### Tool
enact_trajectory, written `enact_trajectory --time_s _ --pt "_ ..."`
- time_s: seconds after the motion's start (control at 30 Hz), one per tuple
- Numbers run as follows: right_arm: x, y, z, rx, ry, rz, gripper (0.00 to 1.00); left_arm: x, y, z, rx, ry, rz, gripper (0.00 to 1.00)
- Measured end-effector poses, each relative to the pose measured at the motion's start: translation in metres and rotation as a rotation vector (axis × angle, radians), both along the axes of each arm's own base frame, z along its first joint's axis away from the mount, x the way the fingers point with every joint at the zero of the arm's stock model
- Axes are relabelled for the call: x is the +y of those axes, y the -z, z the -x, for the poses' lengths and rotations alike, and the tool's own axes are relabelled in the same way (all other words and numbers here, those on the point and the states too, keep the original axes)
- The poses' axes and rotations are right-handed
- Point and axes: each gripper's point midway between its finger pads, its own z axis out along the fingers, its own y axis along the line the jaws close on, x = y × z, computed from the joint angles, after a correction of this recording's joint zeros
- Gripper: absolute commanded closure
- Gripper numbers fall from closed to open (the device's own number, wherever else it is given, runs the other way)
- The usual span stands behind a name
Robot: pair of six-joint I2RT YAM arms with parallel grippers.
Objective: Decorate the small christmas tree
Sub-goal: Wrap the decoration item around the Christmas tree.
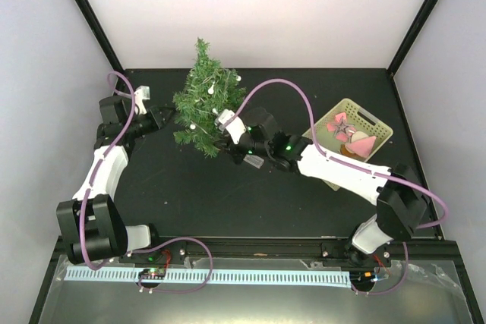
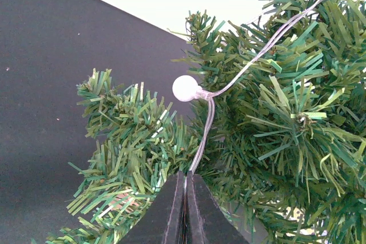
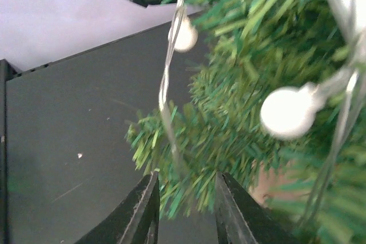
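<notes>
one small christmas tree (image 1: 203,100) between left end effector (image 1: 168,117) and right end effector (image 1: 221,121)

The top camera is fixed high above the near edge of the table (image 1: 228,202) and looks down and forward over the whole surface from a distance. The left wrist camera looks along the left gripper (image 2: 186,174) at close range into the tree (image 2: 274,118). The right wrist camera looks along the right gripper (image 3: 186,174), very near the same tree, whose foliage is blurred. All three views share the tree and its light string (image 2: 185,88).
</notes>
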Motion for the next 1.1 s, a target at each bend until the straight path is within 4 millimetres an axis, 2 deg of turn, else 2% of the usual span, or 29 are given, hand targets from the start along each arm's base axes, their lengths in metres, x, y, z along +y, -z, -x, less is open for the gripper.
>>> enact_trajectory --time_s 0.07,0.17,0.37,0.5,0.67,0.9,0.97,1.03,1.1 --pt "-0.003 0.006 0.006 0.004 -0.023 0.006 0.62 0.000 0.000 0.000 -0.003 0.000 -0.001 0.97" --pt "-0.014 0.016 0.021 0.012 -0.058 0.017 0.59 0.000 -0.001 0.000 -0.004 0.000 -0.001 0.97" --pt "-0.036 0.020 0.042 0.005 -0.080 -0.005 0.58 0.001 0.008 -0.003 0.020 0.000 0.004 0.97" --pt "-0.048 0.032 0.045 0.000 -0.041 -0.022 0.58 0.001 0.009 -0.004 0.022 0.000 0.004 0.97" --pt "-0.064 0.067 0.029 0.046 0.090 -0.004 0.57 0.001 0.009 -0.003 0.022 0.000 0.004 0.97" --pt "-0.078 0.107 -0.025 0.128 0.274 -0.025 0.57 0.001 0.009 -0.003 0.022 0.001 0.003 0.97" --pt "-0.081 0.118 -0.033 0.154 0.305 -0.027 0.59 0.001 0.009 -0.003 0.022 0.001 0.002 0.97" --pt "-0.083 0.121 -0.037 0.173 0.326 -0.037 0.61 0.001 0.009 -0.003 0.021 0.002 0.000 0.97" --pt "-0.083 0.112 -0.038 0.181 0.341 -0.071 0.62 0.001 0.009 -0.003 0.020 0.004 -0.003 0.97"
